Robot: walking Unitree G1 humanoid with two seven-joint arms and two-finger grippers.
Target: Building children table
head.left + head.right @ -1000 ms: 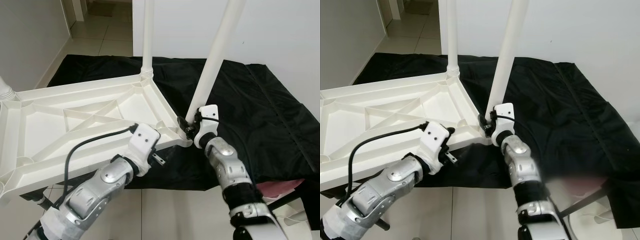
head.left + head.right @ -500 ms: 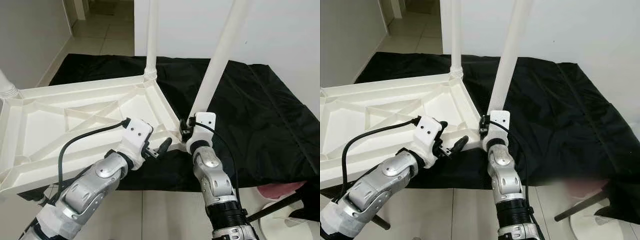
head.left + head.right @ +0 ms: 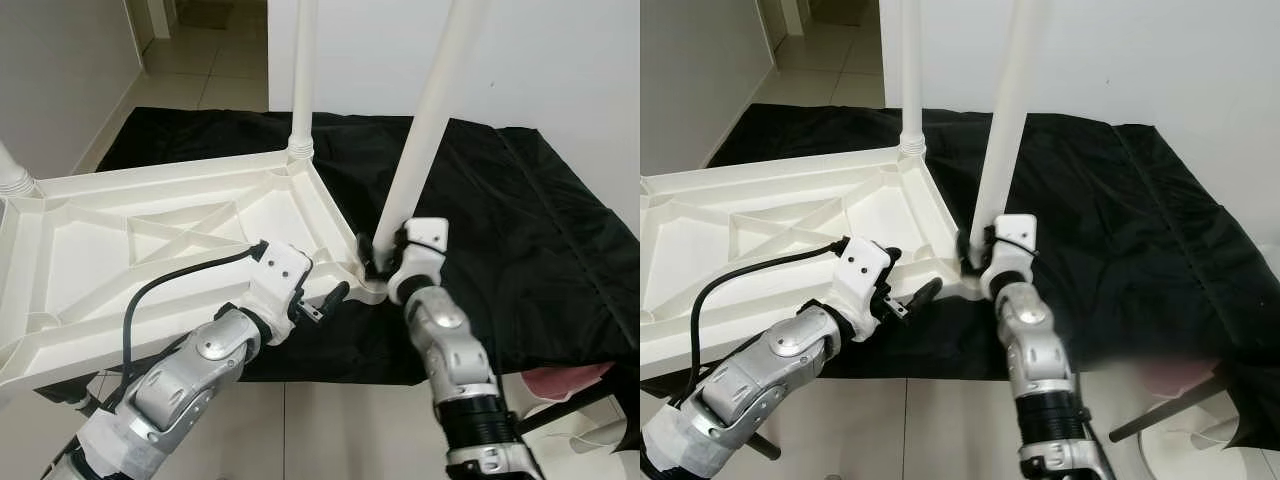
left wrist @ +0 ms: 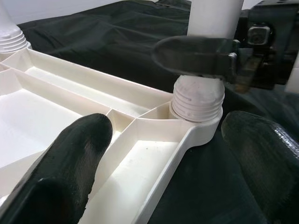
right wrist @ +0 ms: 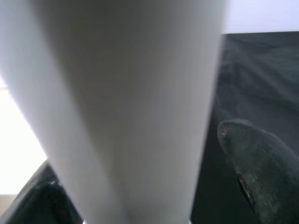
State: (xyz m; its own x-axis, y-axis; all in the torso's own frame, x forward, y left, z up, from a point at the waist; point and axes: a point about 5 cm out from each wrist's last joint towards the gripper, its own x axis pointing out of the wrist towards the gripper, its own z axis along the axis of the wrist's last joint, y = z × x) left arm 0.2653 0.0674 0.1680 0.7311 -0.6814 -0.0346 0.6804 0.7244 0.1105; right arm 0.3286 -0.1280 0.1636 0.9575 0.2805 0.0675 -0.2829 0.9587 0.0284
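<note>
**Right gripper open around table leg at corner socket, left gripper straddles the corner**

While the white plastic tabletop [image 3: 180,225] lies upside down, ribbed underside up, on a black cloth [image 3: 520,220], the right gripper [image 3: 372,256] has its jaws open around the near white leg [image 3: 425,110] just above its threaded base. That leg leans slightly and sits at the near corner socket [image 4: 196,103] of the tabletop; the left wrist view shows its ridged end resting in the socket collar. In the right wrist view the leg runs between the two black fingers [image 5: 254,161], spread apart.

Left gripper [image 3: 322,303] is at the same corner, jaws released and spread wide. One finger hangs over the ribbed inside of the frame, the other outside the edge over the cloth, with the corner rim between them; contact with the plastic cannot be told. A black cable [image 3: 165,290] loops from the left wrist over the tabletop.

A second white leg [image 3: 303,75] stands upright in the far corner socket. The threaded base of a third leg [image 3: 12,175] shows at the left edge. The cloth covers a table on a tiled floor [image 3: 200,70] beside a white wall [image 3: 560,60]. Something pink [image 3: 560,380] lies at lower right, next to a dark rod.
</note>
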